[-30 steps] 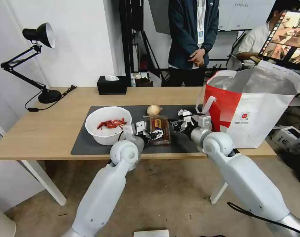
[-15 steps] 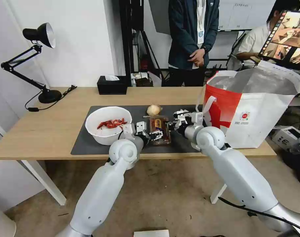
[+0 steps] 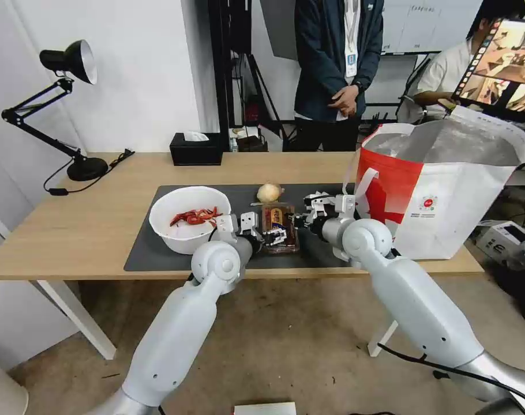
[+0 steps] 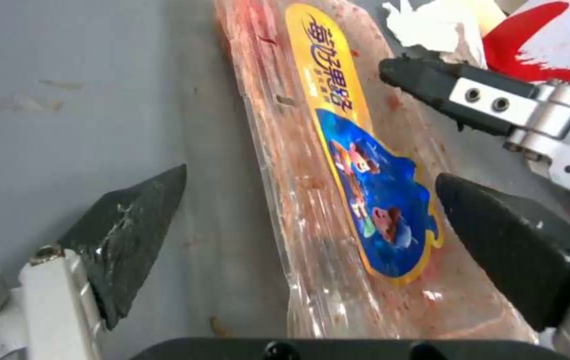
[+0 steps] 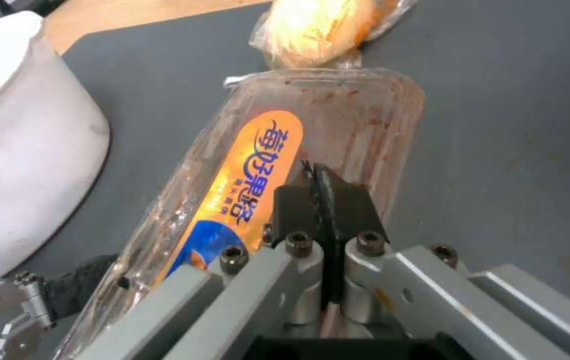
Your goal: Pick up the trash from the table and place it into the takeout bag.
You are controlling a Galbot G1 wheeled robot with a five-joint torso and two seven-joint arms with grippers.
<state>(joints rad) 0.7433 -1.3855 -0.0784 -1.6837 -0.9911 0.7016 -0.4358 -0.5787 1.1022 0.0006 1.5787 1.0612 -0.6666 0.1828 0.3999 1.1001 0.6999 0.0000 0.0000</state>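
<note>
We see the clear plastic tray (image 3: 280, 227), thin, glossy and smeared red inside under a yellow-and-blue label, lying near the front edge of the dark grey mat (image 3: 147, 245). Our left gripper (image 4: 312, 235) straddles it with fingers spread wide. Our right gripper (image 5: 325, 192) is pinched closed on nothing, just over the tray's side rim

The clear plastic tray (image 5: 312, 145) carries an orange-and-blue label (image 4: 358, 165) printed with Chinese characters "莓好果略" and cartoon figures.
</note>
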